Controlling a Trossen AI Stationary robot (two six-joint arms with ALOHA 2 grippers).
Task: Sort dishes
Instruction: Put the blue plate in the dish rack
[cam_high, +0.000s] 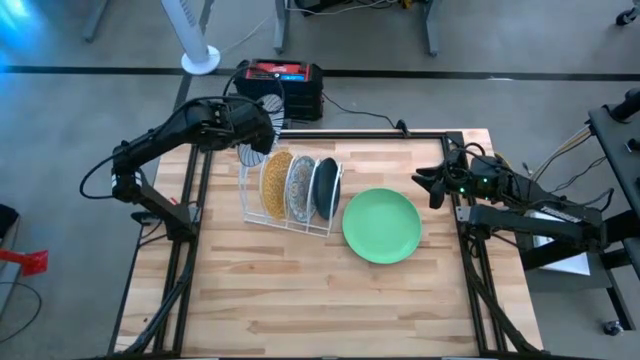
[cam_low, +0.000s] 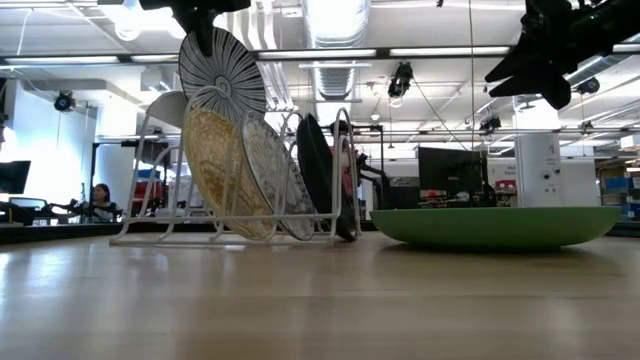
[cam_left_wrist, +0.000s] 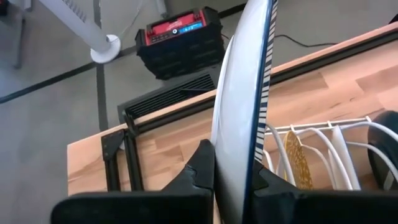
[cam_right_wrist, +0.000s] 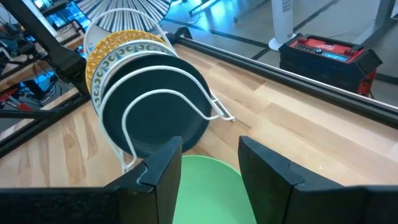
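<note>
Left gripper (cam_high: 262, 133) clamped on white patterned plate (cam_high: 267, 106) above rack (cam_high: 290, 218); right gripper (cam_high: 428, 183) empty, fingers apart.
High view: green plate (cam_high: 381, 226) flat on wooden table (cam_high: 300, 290), centre-right. Low view: yellow plate (cam_low: 222, 170), dark plate (cam_low: 316, 170) upright in rack, left; person (cam_low: 100, 200) far left. Left wrist view: fingers (cam_left_wrist: 198, 171) pinch plate rim.

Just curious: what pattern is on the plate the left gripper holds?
White plate with dark radiating lines, clearest in the low view.
</note>
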